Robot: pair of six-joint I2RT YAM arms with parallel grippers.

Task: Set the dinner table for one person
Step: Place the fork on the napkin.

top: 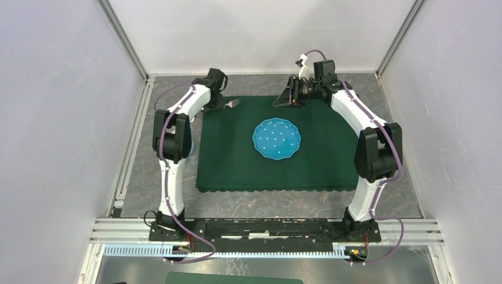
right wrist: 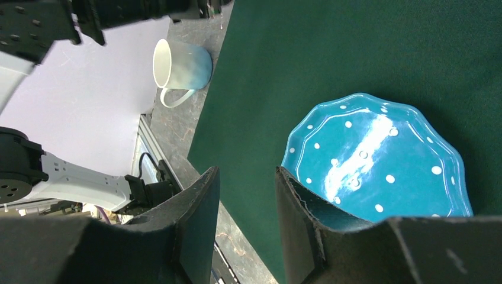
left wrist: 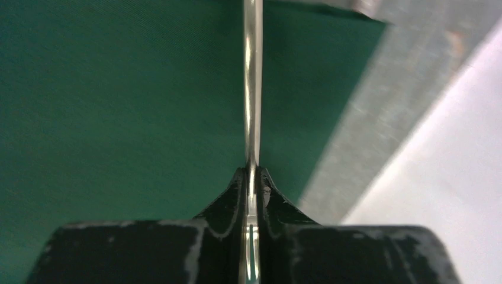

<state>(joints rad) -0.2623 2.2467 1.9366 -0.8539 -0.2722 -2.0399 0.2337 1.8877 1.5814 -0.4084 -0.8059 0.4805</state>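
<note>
Cutlery step, in hand: left fingers (left wrist: 228,201) clamped on thin metal utensil (left wrist: 253,89) far-left of plate (top: 276,138), which sits mid green cloth (top: 237,160) on desk (top: 266,204); right fingers (right wrist: 198,213) parted, empty, beyond plate; next likely calls for laying utensil flat beside plate.

You have nothing to read here: no lettering, label, brand or number shows in any of the three views. The teal plate (top: 276,139) carries only white dots, and the side of the mug (right wrist: 180,65) that faces you is unmarked.
</note>
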